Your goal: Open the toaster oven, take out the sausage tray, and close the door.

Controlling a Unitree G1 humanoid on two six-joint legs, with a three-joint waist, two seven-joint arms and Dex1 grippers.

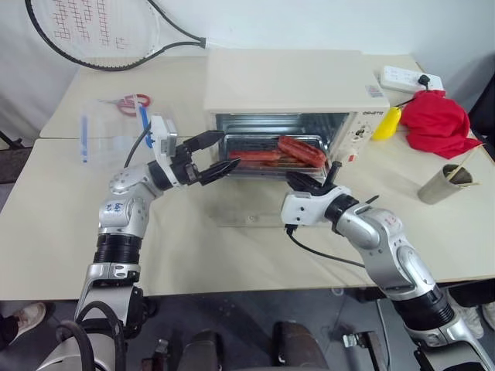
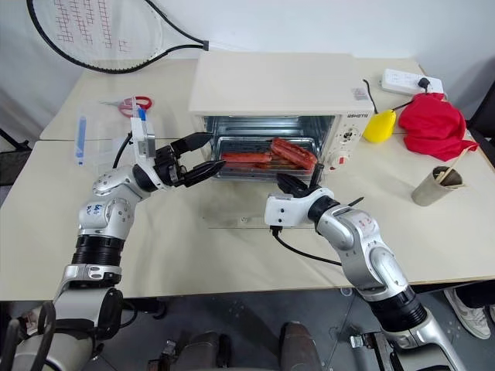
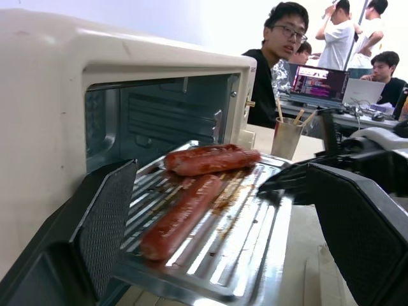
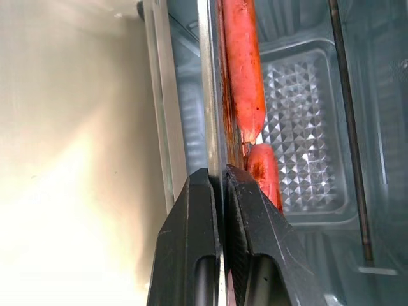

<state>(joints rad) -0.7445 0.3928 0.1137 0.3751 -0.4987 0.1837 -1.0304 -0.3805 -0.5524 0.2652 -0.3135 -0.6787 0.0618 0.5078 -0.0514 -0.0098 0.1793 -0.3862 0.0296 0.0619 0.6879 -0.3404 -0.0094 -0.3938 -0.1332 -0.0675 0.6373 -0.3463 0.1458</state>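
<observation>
The right gripper (image 4: pixel 222 182) pinches the front rim of the shiny ribbed silver sausage tray (image 3: pixel 217 245), partly out of the boxy cream-white toaster oven (image 1: pixel 286 85). The left gripper (image 1: pixel 213 157) waits spread at the tray's left end. Its glass door (image 1: pixel 247 210) lies open (closing remains). The oven's label is unreadable.

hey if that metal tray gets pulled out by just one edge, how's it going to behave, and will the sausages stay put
The tray looks thin and stiff, so it probably won't flex, but held by one rim it may tilt. The sausages lie loose on greasy ribs, so they could roll or slide. The right gripper pinches only the rim's edge, which may slip.
</observation>
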